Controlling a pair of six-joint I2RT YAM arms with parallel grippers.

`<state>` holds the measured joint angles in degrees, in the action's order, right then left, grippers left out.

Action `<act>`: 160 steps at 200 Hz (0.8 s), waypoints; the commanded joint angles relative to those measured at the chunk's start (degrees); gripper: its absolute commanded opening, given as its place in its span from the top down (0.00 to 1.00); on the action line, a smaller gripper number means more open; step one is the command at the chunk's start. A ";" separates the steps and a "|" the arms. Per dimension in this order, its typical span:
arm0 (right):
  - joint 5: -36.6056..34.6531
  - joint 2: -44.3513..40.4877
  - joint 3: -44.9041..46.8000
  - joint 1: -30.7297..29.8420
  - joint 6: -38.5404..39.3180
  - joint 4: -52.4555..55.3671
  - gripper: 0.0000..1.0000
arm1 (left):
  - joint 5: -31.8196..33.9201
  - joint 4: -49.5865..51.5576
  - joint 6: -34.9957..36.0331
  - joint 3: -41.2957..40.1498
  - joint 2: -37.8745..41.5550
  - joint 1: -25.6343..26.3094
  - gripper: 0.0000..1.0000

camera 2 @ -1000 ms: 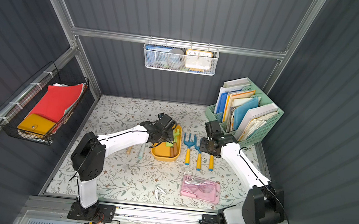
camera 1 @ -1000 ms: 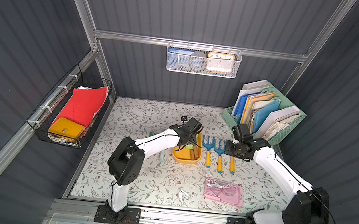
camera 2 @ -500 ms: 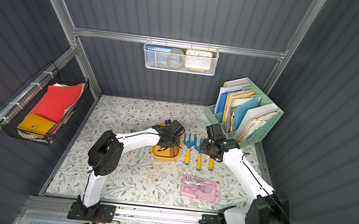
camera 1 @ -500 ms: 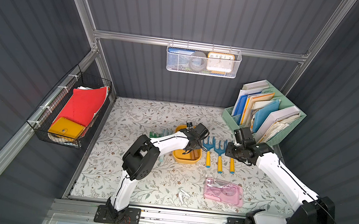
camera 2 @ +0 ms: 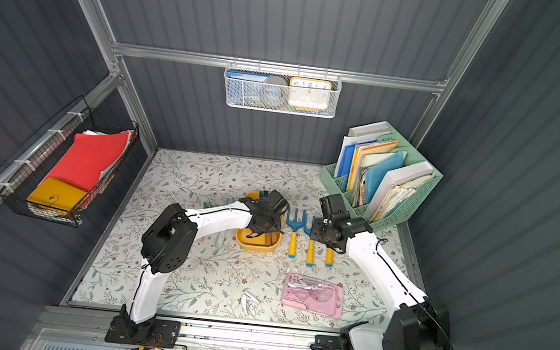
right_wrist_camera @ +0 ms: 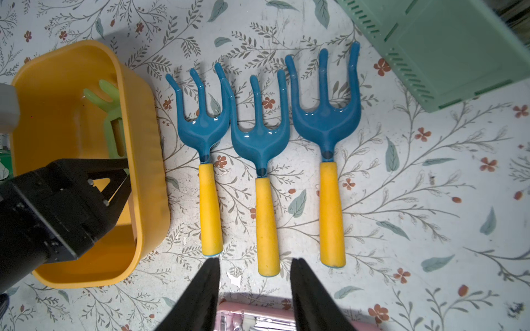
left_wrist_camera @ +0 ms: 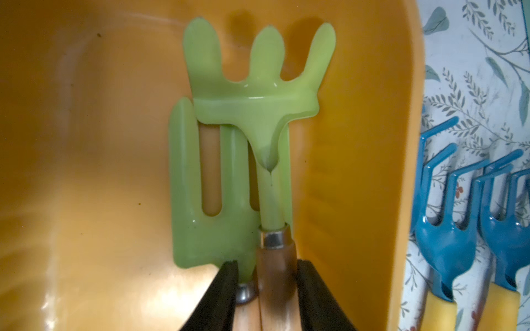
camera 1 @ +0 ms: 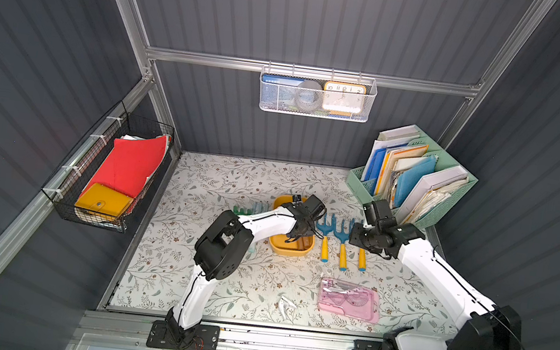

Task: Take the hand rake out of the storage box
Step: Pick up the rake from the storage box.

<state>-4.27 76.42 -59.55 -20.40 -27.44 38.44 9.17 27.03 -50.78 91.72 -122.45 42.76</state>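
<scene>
The yellow storage box (camera 1: 289, 250) (camera 2: 255, 248) sits mid-table. Inside it lies the green hand rake (left_wrist_camera: 258, 94) (right_wrist_camera: 100, 97) with a wooden handle, resting on a second, flat green tool (left_wrist_camera: 186, 186). My left gripper (camera 1: 301, 224) (camera 2: 266, 218) (left_wrist_camera: 266, 286) reaches down into the box. It is closing on the rake's handle just behind the metal collar, and the other tool's handle is between the jaws beside it. In both top views this gripper hides the rake. My right gripper (camera 1: 354, 234) (right_wrist_camera: 255, 286) hovers open and empty beside the box.
Three blue hand tools with yellow handles (camera 1: 343, 242) (right_wrist_camera: 258, 137) lie side by side right of the box, under my right gripper. A pink case (camera 1: 348, 300) lies nearer the front, a mint file organizer (camera 1: 415, 185) stands back right, and green tools (camera 1: 245, 209) lie left of the box.
My left gripper has sunk into the box and its jaws have narrowed onto the rake's handle. The right arm has hardly moved.
</scene>
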 commanded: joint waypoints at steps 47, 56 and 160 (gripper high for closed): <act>0.12 1.86 -0.13 -1.64 -0.51 -0.46 0.55 | -1.08 0.22 1.64 -0.93 -0.88 -1.31 0.68; 0.14 2.04 -0.13 -1.74 -0.57 -0.51 0.55 | -1.17 0.00 2.06 -0.86 -0.47 -1.47 0.68; 0.49 3.07 -1.42 -2.80 -0.53 -0.82 0.55 | -3.38 3.03 7.01 3.30 -3.64 -3.49 0.64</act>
<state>-4.08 78.56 -59.59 -22.72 -27.62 37.63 6.74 28.05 -46.11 93.43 -123.83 40.01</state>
